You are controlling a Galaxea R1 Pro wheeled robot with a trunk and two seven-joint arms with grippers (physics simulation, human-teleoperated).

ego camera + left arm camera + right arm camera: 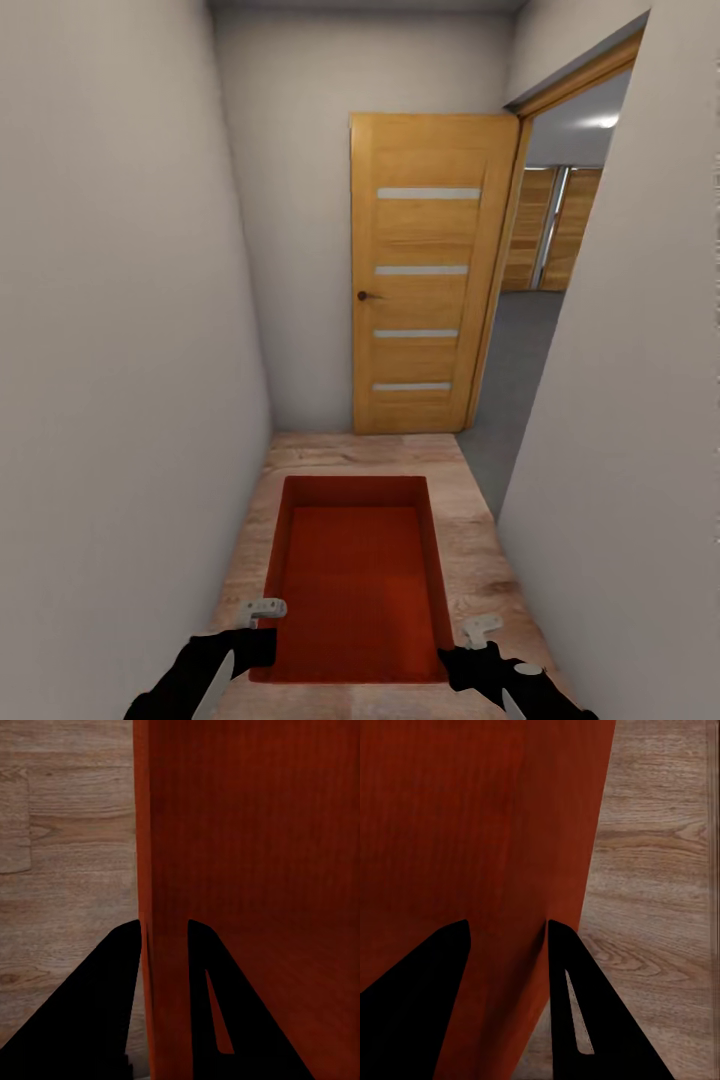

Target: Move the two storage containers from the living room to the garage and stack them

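Right now you carry one orange-red bin (355, 580) out in front of you, held between both arms over the light wood plank floor (480, 560) of a narrow corridor. Your left gripper (262, 622) is closed on the bin's left wall near its close corner; in the left wrist view the two black fingers (90, 1020) sit one on each side of that thin wall (161, 870), pinching it. Your right gripper (470, 640) does the same on the right wall, and in the right wrist view its fingers (585, 1005) straddle the red wall (562, 832), with wood planks beneath. The bin is open-topped and level, long side pointing away from you. Plain white walls (120, 300) close in on both sides. Ahead stands an open wooden door (425, 270) with four pale strips. Right of it, through the doorway, you see grey floor (515, 350) and wood-plank panels (555, 225) far off.
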